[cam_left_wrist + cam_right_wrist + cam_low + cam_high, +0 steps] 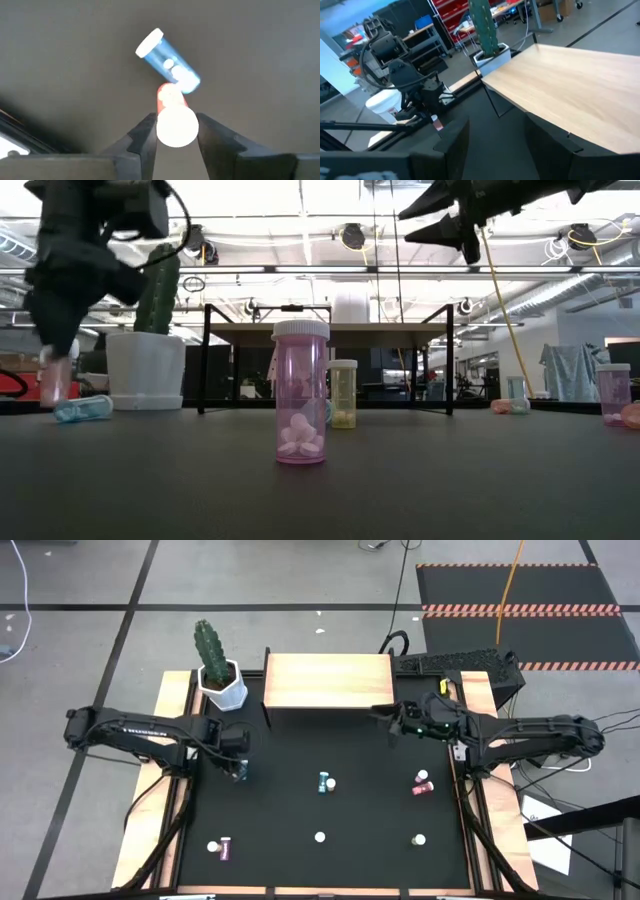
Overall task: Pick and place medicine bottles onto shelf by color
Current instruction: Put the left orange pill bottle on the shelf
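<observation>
My left gripper (pixel 240 770) is at the table's left middle, shut on a pink bottle with a white cap (pixel 175 125). A blue bottle (pixel 167 62) lies on its side on the table just beyond it. My right gripper (pixel 385 718) is open and empty, raised in front of the right front corner of the light wooden shelf (pixel 328 680). Other bottles are on the black table: a blue one (pixel 325 782) at the middle, a pink one (pixel 421 783) to the right, two upright ones (pixel 320 837) (pixel 418 839) nearer, and a purple one (pixel 222 849) lying at the near left. My left gripper pinches the pink bottle's white cap (pixel 162 127) between its two fingers (pixel 145 137), which come from above and point down. The bottle hangs upright below them; in the low view its bottom (pixel 55 400) looks a little clear of the table.
A white pot with a green cactus (pixel 215 665) stands left of the shelf. The shelf stands on thin black legs (pixel 205 360). In the low view a purple bottle (pixel 301 395) stands nearest, with a yellow one (pixel 343 393) behind it.
</observation>
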`<state>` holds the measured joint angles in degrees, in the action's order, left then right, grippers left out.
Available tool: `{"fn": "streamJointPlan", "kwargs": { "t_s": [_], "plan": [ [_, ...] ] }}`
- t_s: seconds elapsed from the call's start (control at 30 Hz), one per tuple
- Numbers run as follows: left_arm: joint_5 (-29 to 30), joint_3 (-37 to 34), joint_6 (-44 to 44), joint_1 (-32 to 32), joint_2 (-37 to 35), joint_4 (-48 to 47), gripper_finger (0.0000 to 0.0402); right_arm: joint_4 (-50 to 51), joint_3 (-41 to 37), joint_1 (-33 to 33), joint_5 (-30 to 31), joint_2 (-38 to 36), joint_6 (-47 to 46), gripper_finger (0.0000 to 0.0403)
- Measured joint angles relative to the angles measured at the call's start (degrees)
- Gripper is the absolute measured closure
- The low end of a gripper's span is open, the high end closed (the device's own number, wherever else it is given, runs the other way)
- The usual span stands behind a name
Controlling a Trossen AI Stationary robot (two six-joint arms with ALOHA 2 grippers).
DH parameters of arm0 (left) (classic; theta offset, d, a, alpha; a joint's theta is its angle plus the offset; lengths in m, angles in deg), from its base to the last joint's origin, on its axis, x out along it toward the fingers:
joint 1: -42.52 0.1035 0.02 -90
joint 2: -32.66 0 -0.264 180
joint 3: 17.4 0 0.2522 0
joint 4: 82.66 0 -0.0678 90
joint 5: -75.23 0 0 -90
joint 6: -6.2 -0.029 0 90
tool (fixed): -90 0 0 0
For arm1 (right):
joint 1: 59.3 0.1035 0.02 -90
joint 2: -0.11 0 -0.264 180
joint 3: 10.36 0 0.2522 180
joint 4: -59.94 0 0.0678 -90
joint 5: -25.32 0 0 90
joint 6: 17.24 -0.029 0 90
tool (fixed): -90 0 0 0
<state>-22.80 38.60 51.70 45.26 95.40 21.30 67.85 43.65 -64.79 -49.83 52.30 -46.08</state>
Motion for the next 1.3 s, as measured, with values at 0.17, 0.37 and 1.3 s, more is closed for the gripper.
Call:
{"fn": "streamJointPlan", "kwargs": {
  "t_s": [0.17, 0.37, 1.3],
  "plan": [
    [0.4, 9.0, -2.2, 2.8, 0.0, -3.5, 0.0288, 0.1, 0.0, 0.0, 0.0, -2.9, 0.4, 0.022],
    [1.1, 23.0, -6.2, 8.2, 5.2, -9.4, 0.0282, 0.6, 0.0, 0.0, -0.7, -6.8, 2.0, 0.022],
    [10.4, 88.1, -36.3, 37.3, 51.4, -25.6, 0.0279, 7.6, 0.0, 0.0, 1.1, -9.5, 2.9, 0.022]
  ]
}}
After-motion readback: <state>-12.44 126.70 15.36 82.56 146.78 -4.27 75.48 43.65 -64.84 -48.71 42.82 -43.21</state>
